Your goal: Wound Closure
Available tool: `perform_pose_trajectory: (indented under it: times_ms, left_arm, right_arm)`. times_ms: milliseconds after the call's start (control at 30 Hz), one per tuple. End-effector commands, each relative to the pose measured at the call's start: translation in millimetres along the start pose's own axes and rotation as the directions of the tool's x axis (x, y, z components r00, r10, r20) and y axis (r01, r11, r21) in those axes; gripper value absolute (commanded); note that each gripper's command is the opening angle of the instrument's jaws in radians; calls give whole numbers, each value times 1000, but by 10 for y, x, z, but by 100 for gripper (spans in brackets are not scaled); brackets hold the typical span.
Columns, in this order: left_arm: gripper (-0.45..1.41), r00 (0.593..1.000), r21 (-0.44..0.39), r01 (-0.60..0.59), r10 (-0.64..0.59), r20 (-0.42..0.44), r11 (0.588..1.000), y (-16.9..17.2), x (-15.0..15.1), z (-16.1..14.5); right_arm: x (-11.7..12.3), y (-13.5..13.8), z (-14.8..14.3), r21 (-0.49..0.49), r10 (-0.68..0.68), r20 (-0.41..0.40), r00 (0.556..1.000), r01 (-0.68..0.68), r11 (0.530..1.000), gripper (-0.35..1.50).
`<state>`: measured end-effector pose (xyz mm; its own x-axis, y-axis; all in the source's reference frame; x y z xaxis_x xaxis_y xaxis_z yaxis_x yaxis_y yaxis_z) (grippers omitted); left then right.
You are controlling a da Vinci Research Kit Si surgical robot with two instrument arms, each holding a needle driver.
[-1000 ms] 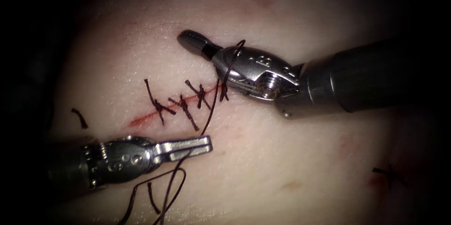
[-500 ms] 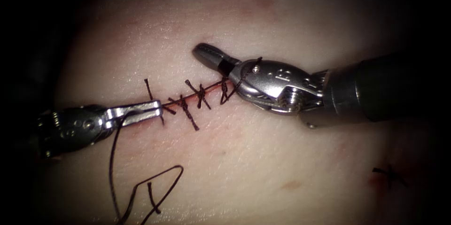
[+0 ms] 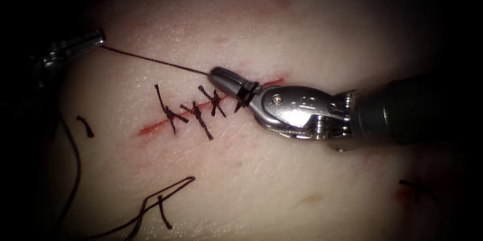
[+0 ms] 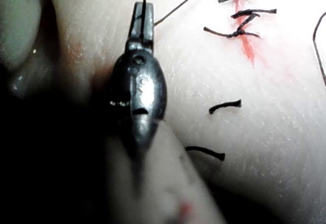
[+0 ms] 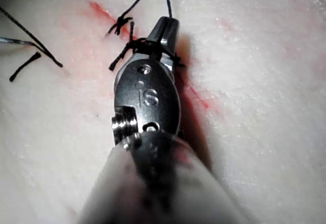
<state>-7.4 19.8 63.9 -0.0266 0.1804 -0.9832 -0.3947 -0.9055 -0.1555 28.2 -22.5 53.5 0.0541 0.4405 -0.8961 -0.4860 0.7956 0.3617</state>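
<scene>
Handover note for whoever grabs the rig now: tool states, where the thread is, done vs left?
Left tool: jaws shut on the dark suture thread, drawn taut, left of the cut.
Right tool: jaws shut on the same thread's other end, thread wrapped round them, at the red cut in the pale pork tissue.
Done: three stitches.
Left: knot not snug; cut's right end open.

I see glossy polished metal on my right gripper (image 3: 226, 79) and left gripper (image 3: 95, 36); the tissue (image 3: 282, 170) looks moist, finely textured; the thread (image 3: 151, 60) dark, matt, braided.
</scene>
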Motion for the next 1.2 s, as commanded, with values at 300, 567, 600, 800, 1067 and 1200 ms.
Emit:
perform_pose_trajectory:
  times_ms: [300, 567, 600, 800, 1067, 1200]
  left_arm:
    - [-45, 1000, 49, -8, 8, 1, 999, -40, -8, -27]
    - [-45, 1000, 105, 9, -7, -18, 994, -83, -2, -76]
    - [-45, 1000, 105, 9, -7, -18, 994, -83, -2, -76]
    - [-45, 1000, 121, 14, -13, -12, 993, -99, -1, -86]
    - [-45, 1000, 127, 14, -13, -11, 992, -109, 0, -92]
    - [-45, 1000, 132, 10, -10, -3, 991, -117, 0, -100]
  right_arm:
    - [-14, -6, -20, 49, -53, -26, 998, 54, 997, -35]
    - [-24, -14, -38, 89, -84, -41, 996, 88, 992, -35]
    - [-24, -14, -38, 89, -84, -41, 996, 88, 992, -35]
    - [-28, -9, -57, 90, -99, -33, 994, 102, 991, -35]
    - [-48, -11, -81, 83, -121, -31, 992, 123, 989, -35]
    - [-55, -8, -89, 73, -128, -25, 991, 130, 989, -35]
